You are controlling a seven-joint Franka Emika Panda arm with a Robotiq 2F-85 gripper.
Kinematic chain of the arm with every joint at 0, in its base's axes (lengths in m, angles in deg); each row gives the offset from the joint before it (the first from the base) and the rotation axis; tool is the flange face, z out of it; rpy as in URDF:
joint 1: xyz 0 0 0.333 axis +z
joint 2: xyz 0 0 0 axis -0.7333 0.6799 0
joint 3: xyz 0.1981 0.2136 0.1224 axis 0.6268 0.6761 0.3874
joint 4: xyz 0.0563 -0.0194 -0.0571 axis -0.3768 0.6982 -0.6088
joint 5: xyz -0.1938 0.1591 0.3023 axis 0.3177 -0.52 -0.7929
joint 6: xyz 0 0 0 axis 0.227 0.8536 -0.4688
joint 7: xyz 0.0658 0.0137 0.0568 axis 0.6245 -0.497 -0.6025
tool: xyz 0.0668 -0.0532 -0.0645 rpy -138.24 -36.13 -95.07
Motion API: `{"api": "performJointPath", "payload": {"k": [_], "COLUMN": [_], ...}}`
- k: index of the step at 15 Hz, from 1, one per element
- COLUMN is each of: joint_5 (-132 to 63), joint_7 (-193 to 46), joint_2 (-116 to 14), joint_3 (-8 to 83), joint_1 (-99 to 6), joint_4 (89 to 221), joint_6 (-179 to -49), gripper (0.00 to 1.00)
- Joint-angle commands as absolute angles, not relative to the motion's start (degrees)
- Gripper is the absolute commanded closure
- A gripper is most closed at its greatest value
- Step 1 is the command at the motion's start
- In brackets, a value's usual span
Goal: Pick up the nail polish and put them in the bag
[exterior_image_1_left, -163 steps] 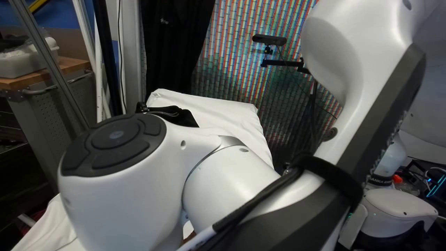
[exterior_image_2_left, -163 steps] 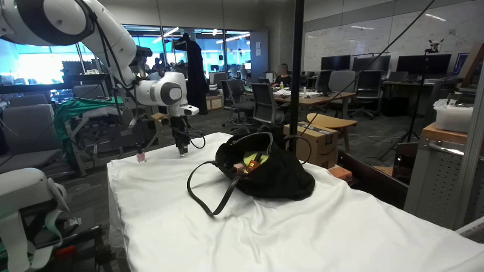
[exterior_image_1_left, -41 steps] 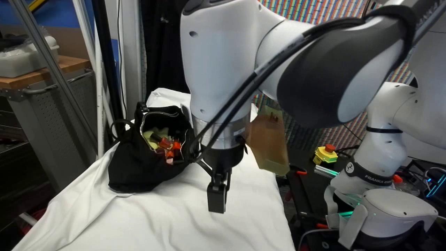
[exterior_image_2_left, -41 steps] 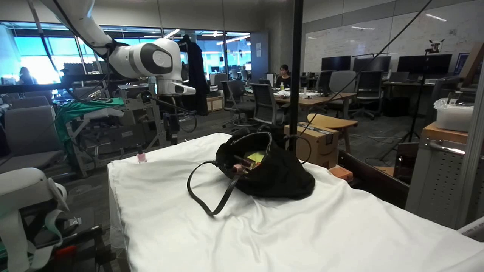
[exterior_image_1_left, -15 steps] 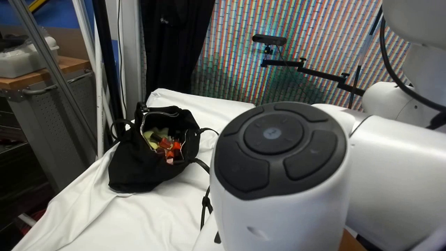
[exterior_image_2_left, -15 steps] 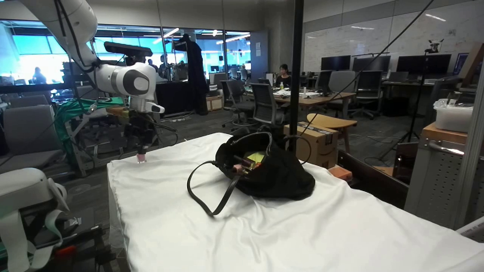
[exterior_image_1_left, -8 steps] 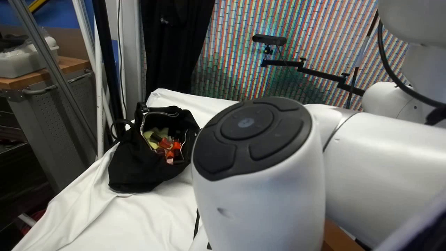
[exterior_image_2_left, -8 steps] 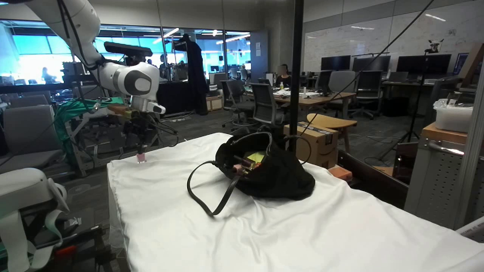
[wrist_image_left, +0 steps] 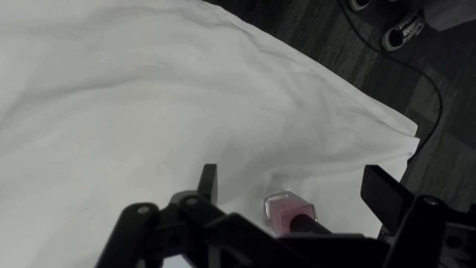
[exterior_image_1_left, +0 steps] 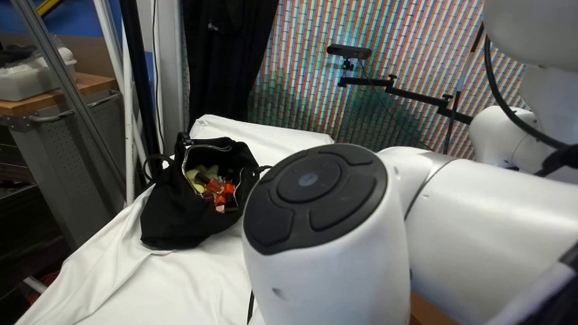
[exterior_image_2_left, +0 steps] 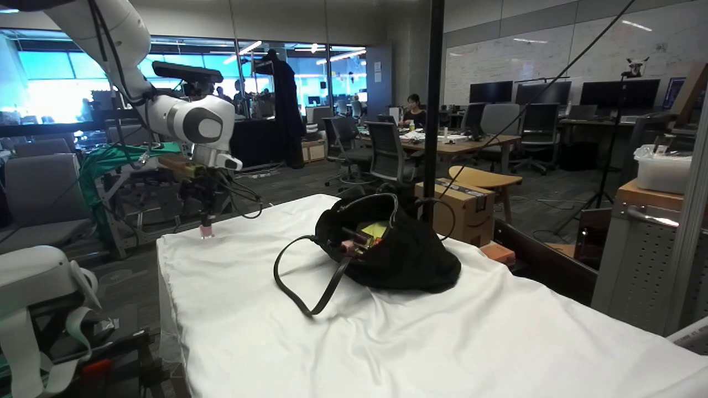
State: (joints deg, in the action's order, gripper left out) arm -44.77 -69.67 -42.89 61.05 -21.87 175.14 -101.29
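In the bag (exterior_image_1_left: pixel 178 221): several red and orange nail polish bottles (exterior_image_1_left: pixel 214 185) | Outstanding: one pink bottle (wrist_image_left: pixel 280 214), standing on the table (exterior_image_2_left: pixel 442 342) near a corner | My pincer (wrist_image_left: pixel 292 182): spread wide around it, nothing gripped | Progress, I judge: last bottle.

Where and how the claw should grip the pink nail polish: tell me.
Probably by the dark cap, from above: the pink nail polish stands upright on the white cloth, that slim cap topmost, and the open claw spans it in the wrist view.
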Motion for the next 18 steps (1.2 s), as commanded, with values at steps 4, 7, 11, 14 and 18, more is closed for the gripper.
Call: {"api": "performJointPath", "payload": {"k": [4, 7, 11, 14, 18], "joint_5": [-45.5, -45.3, -45.3, -45.3, -45.3], "joint_7": [-70.6, -70.3, -70.3, -70.3, -70.2], "joint_2": [-41.2, -40.3, -39.3, -38.6, -37.8], "joint_3": [61.6, 61.5, 61.6, 61.5, 61.5], "joint_1": [-21.5, -21.2, -20.7, -20.5, -20.2], "joint_4": [172.7, 171.9, 170.8, 170.0, 169.0], "joint_6": [-101.5, -101.5, -101.4, -101.2, -101.0], "gripper": [0.00, 0.00, 0.00, 0.00, 0.00]}}
